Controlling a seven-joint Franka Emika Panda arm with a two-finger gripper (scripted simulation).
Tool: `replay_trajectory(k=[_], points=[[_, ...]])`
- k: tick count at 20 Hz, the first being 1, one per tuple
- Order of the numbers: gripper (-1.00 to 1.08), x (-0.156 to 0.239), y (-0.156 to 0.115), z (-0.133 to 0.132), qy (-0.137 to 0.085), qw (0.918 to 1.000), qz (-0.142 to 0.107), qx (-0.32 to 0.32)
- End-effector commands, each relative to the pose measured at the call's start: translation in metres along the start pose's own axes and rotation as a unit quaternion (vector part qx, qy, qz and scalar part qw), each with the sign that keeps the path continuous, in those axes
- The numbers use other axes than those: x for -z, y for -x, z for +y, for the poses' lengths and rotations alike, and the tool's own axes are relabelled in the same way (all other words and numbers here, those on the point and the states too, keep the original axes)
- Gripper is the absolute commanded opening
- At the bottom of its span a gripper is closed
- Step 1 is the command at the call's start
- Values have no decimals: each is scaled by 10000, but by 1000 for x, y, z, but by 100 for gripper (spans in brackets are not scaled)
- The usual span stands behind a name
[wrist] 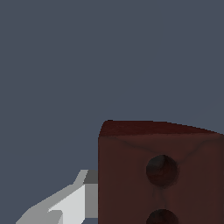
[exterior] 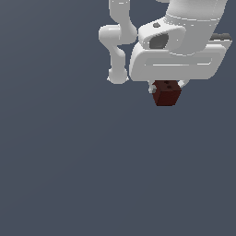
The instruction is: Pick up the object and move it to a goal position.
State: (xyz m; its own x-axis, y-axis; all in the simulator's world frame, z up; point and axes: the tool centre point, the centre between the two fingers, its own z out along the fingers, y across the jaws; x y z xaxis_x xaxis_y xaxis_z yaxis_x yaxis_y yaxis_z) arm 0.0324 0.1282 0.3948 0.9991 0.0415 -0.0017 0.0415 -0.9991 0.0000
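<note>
The object is a small dark maroon cube with two tiny dark dots on its upper face. It hangs just under my white gripper at the upper right of the exterior view. The gripper is shut on the cube, and its fingers are mostly hidden behind the cube and the wide white hand. In the wrist view the cube fills much of the picture close up, with two dark round holes in its face. One white and grey finger lies against its side.
The white arm links rise behind the hand at the top of the exterior view. A plain dark blue-grey surface fills all the rest of both views.
</note>
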Motion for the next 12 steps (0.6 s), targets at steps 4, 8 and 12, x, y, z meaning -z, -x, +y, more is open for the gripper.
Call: replay_trajectory(k=[4, 8, 12], points=[[-100, 28, -11, -4, -1, 10000, 8, -1], [-100, 44, -18, -7, -1, 10000, 8, -1], [-100, 57, -24, -9, -1, 10000, 8, -1]])
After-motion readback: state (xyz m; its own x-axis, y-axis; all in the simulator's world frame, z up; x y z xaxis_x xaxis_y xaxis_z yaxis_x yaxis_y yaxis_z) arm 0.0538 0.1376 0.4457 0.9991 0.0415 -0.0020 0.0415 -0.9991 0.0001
